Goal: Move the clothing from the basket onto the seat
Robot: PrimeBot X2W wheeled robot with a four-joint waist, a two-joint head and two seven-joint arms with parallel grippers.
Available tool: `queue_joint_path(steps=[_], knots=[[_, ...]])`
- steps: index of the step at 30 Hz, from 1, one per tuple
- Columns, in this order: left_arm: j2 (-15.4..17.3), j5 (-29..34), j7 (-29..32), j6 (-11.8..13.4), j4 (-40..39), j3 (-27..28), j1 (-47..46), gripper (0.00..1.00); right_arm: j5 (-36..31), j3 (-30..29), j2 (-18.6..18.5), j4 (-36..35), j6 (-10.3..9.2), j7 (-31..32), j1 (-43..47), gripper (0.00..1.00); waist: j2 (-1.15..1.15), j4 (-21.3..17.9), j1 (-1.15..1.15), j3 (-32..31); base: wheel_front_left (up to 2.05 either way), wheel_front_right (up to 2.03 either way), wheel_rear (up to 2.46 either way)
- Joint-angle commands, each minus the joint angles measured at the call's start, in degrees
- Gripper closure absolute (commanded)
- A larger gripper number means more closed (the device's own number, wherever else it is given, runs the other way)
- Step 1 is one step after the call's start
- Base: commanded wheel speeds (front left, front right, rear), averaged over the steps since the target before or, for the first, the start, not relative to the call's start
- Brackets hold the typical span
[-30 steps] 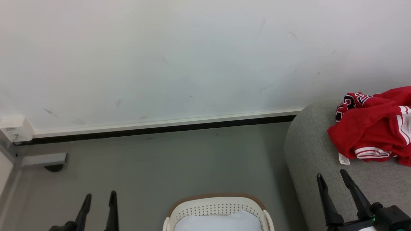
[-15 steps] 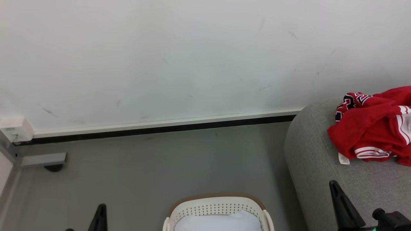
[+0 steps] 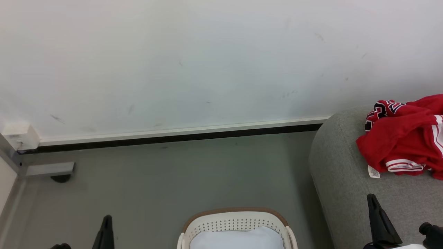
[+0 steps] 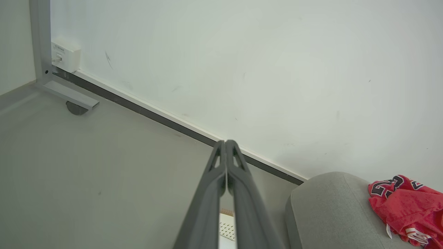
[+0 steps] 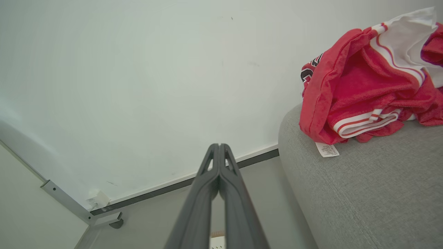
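Dark left end effector [image 4: 225, 141], right end effector [image 5: 219, 145] pinched together, facing wall [image 3: 207, 69]

Bright, even light — soft shadows, sharp

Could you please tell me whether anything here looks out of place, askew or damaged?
Nothing looks spilled or broken. The red jersey lies in a crumpled heap on the grey sofa, near its rounded edge, with its white tag sticking out. The white wall carries a few dark scuff marks.
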Motion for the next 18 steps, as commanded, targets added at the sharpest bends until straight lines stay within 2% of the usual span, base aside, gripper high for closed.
queue_joint_path(steps=[1, 18], knots=[[0.43, -2.32, 0.51, -0.21, -0.94, 0.18, -1.61, 1.00, 2.38, -0.67, -0.18, -0.57, -0.02, 0.43, -1.88, 1.00, 0.00, 0.06, 0.00, 0.02, 0.00, 0.00, 0.00], [0.53, -16.71, 4.25, -0.43, -0.71, 0.54, -3.37, 1.00, 15.60, -3.11, 0.48, 0.01, -0.04, 3.87, -2.85, 1.00, 0.00, 0.82, 0.00, 0.26, 0.00, 0.00, 0.00]])
